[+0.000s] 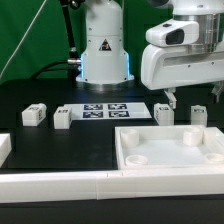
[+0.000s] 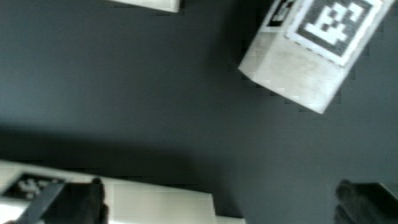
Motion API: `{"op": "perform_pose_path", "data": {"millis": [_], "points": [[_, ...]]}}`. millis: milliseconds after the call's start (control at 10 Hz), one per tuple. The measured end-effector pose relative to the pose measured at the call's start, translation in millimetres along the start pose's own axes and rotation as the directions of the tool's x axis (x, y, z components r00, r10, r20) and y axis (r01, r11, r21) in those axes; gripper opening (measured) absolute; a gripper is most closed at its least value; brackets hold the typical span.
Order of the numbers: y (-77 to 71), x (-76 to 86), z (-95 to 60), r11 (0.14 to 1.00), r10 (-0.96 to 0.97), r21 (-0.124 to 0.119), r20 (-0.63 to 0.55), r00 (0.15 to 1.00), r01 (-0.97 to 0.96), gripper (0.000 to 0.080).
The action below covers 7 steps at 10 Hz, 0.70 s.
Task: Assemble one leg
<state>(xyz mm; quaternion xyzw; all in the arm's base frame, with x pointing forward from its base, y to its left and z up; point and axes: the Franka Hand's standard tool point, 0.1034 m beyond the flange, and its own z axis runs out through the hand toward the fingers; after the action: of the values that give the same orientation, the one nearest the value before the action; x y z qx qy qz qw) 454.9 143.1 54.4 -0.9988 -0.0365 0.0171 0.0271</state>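
Note:
Four small white legs stand on the black table: two at the exterior view's left (image 1: 34, 115) (image 1: 62, 118) and two at its right (image 1: 165, 113) (image 1: 197, 112). My gripper (image 1: 193, 97) hangs open and empty just above the two right legs and touches neither. In the wrist view one leg (image 2: 311, 50) lies tilted with its black-and-white tag showing. The gripper (image 2: 217, 205) is open there, with dark fingers (image 2: 63, 203) at both sides. A white block (image 2: 157, 205) lies between them, close to one finger; I cannot tell which part it is.
The large flat white tray-like part (image 1: 128, 150) with a raised rim lies in front of the right legs. The marker board (image 1: 105, 110) lies between the leg pairs. A long white rail (image 1: 90, 186) runs along the front edge. The robot base (image 1: 103, 50) stands behind.

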Motion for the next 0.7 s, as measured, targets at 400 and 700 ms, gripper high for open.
{"op": "perform_pose_path", "data": {"millis": [400, 700], "points": [[-20.2, -10.3, 9.0, 0.936, 0.352, 0.039, -0.006, 0.936, -0.351, 0.0648], [-18.9, -11.6, 9.2, 0.923, 0.383, 0.038, 0.028, 0.923, -0.384, 0.0648]]}}
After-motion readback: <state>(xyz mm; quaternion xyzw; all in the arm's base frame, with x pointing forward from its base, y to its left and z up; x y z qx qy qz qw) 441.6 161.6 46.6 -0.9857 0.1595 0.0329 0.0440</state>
